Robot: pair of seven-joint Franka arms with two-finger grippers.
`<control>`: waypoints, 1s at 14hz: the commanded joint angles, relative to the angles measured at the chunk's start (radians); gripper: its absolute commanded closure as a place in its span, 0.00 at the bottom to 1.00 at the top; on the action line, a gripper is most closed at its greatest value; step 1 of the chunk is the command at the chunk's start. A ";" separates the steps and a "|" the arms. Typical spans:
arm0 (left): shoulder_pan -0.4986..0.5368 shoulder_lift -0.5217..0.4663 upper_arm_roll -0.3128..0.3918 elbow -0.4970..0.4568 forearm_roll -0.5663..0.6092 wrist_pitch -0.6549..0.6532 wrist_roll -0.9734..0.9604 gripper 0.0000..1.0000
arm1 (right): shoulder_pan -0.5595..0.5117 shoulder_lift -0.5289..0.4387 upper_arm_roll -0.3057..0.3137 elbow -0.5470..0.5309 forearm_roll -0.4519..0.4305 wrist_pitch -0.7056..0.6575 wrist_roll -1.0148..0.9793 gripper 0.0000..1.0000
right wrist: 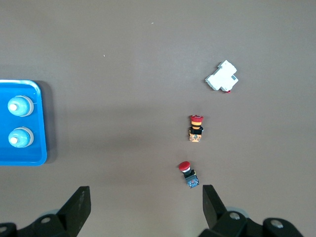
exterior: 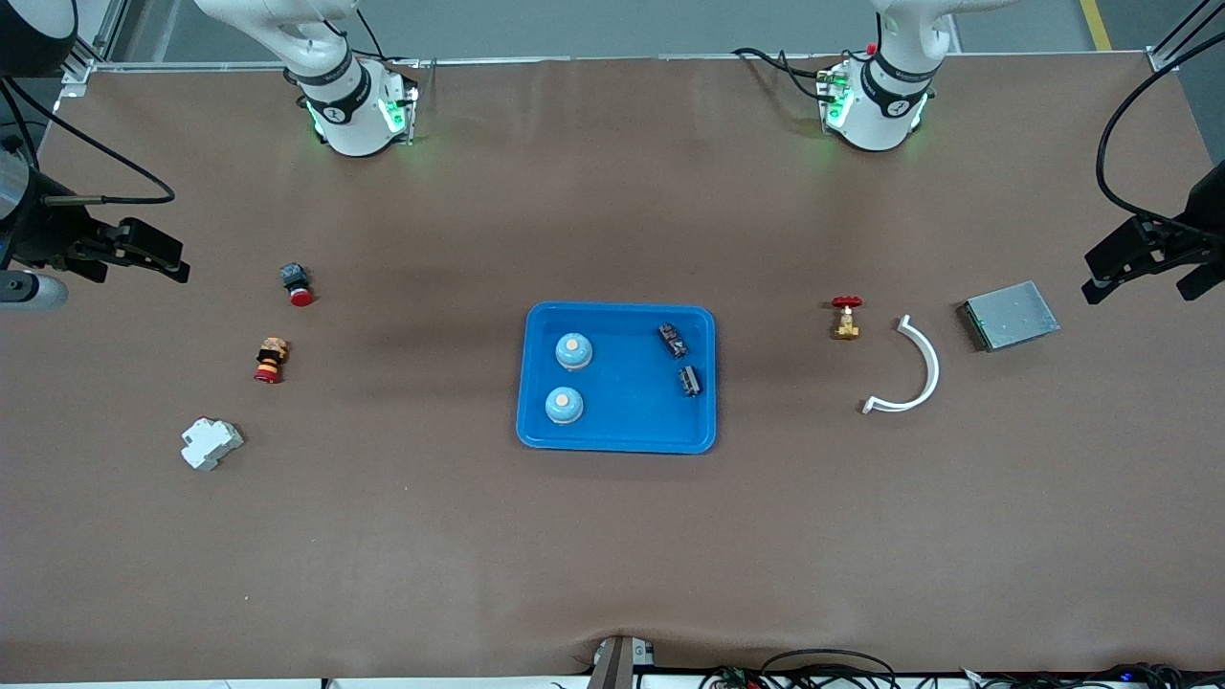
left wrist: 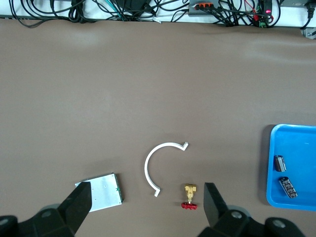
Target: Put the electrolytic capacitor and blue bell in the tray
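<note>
The bright-blue tray lies in the middle of the table. In it stand two blue bells on the side toward the right arm. Two small dark electrolytic capacitors lie on the side toward the left arm. My left gripper hangs open and empty over the left arm's end of the table. In the left wrist view the left gripper is over a brass valve and a white arc. My right gripper hangs open and empty over the other end, and in its wrist view the right gripper is beside a red push button.
Toward the left arm's end lie a brass valve with a red handle, a white curved strip and a grey metal box. Toward the right arm's end lie a red push button, a second button and a white breaker.
</note>
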 commanded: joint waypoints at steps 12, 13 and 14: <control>-0.002 -0.006 -0.003 0.007 -0.015 -0.122 0.003 0.00 | 0.005 -0.010 -0.008 -0.005 0.000 0.007 0.004 0.00; -0.002 -0.007 -0.003 0.007 -0.015 -0.137 0.003 0.00 | 0.005 -0.009 -0.008 -0.005 0.000 0.007 0.004 0.00; -0.002 -0.006 -0.003 0.007 -0.015 -0.148 0.002 0.00 | 0.005 -0.009 -0.008 -0.005 0.000 0.009 0.004 0.00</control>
